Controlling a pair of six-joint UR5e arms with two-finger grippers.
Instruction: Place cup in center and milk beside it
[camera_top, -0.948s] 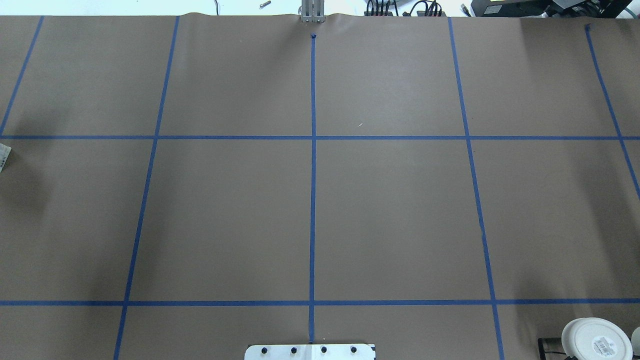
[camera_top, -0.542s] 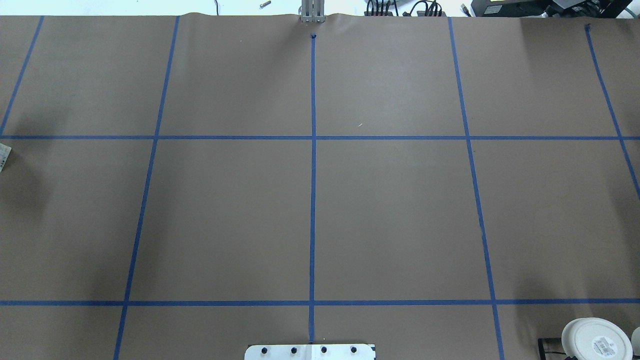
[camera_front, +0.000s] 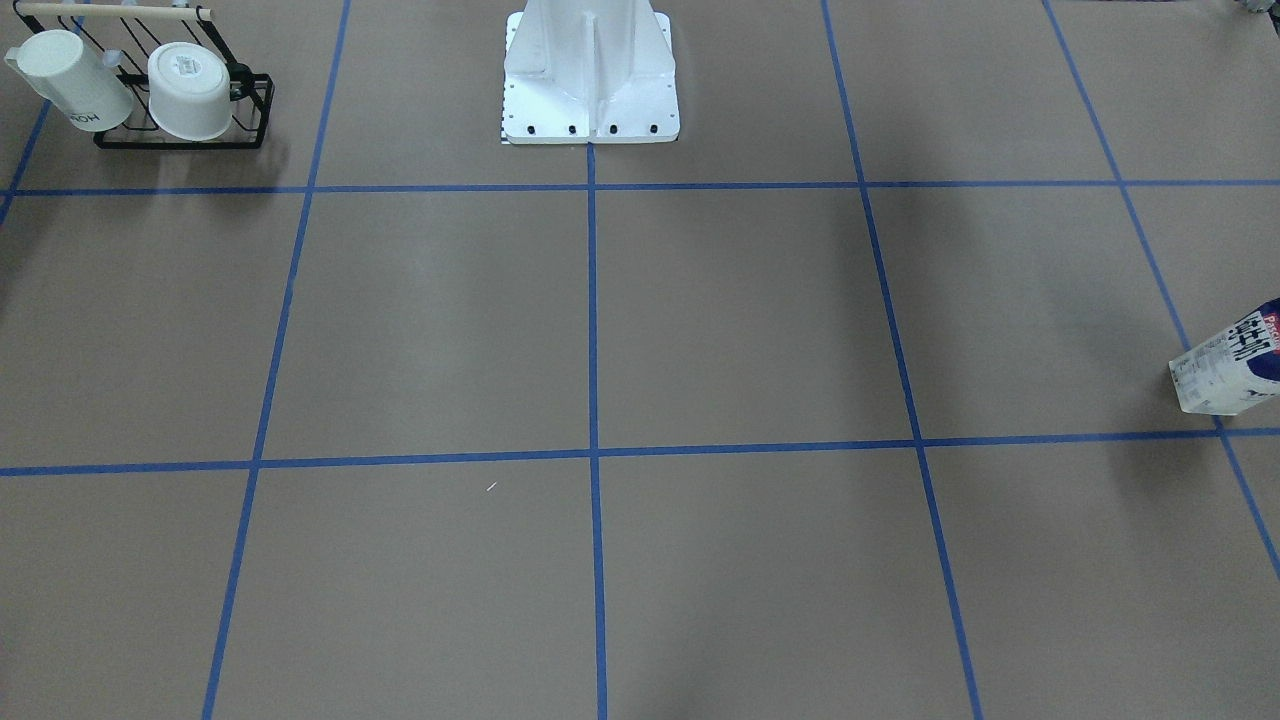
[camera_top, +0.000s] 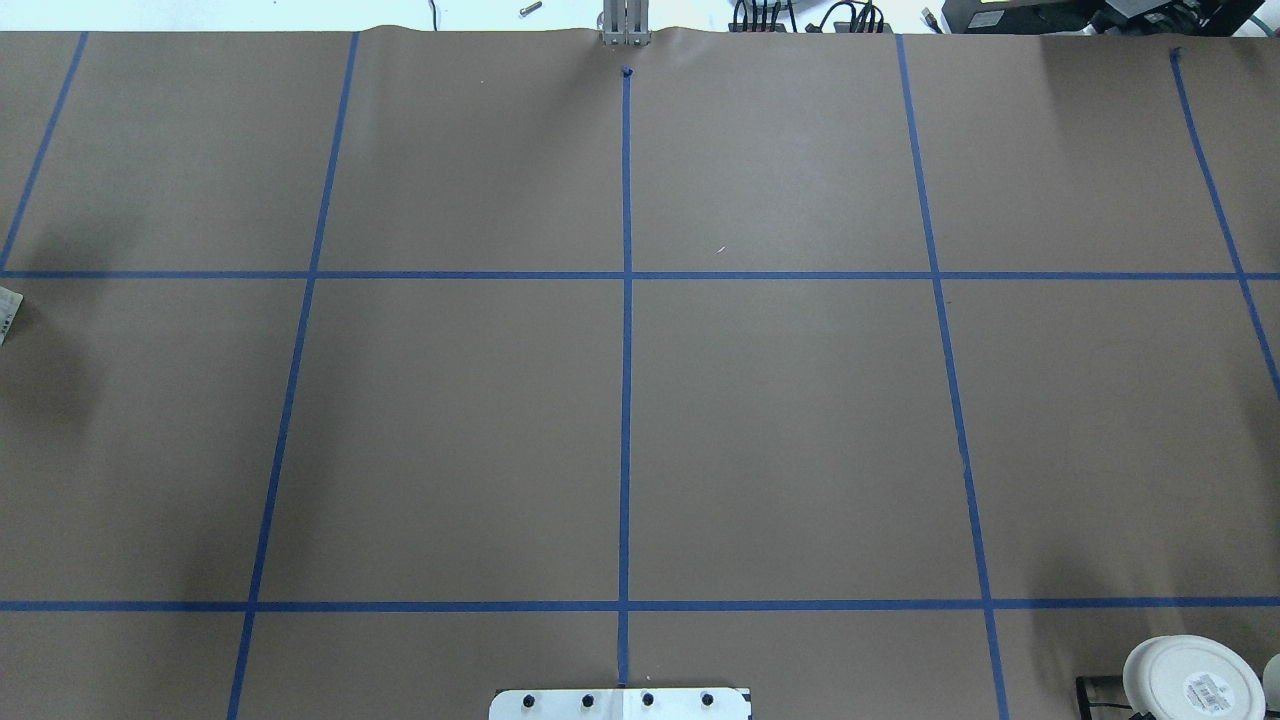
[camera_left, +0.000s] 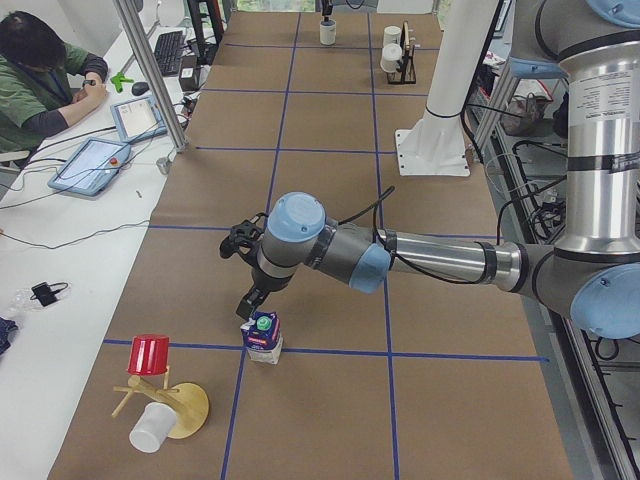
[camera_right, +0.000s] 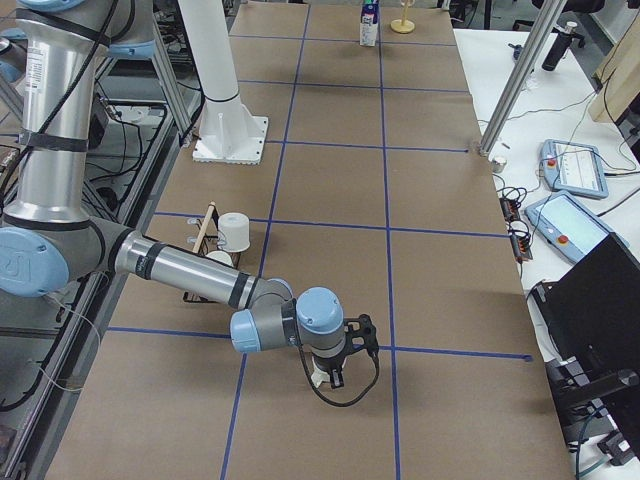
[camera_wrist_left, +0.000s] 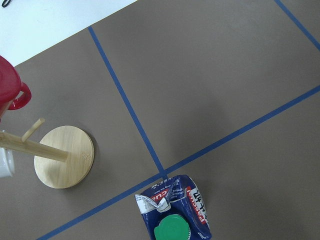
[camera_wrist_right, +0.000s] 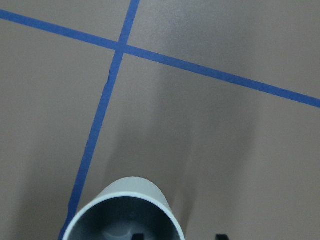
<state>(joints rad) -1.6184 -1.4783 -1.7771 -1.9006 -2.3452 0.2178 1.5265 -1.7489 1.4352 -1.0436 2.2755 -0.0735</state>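
The cup (camera_wrist_right: 125, 212), pale white with a dark grey inside, fills the bottom of the right wrist view above the brown board. In the exterior right view my right gripper (camera_right: 330, 372) is closing on the cup (camera_right: 319, 377), low over a blue tape crossing. The milk (camera_left: 262, 335), a navy and white carton with a green cap, stands upright by a tape crossing near the left end; it also shows in the left wrist view (camera_wrist_left: 172, 215) and the front view (camera_front: 1225, 365). My left gripper (camera_left: 248, 308) hovers just above it; I cannot tell if it is open. The center (camera_top: 780, 430) is bare.
A black wire rack (camera_front: 185, 95) with two other white cups stands near the robot base (camera_front: 590, 70) on my right. A wooden mug tree (camera_left: 175, 405) with a red cup (camera_left: 148, 355) and a white cup stands just beyond the milk. An operator sits at the side table.
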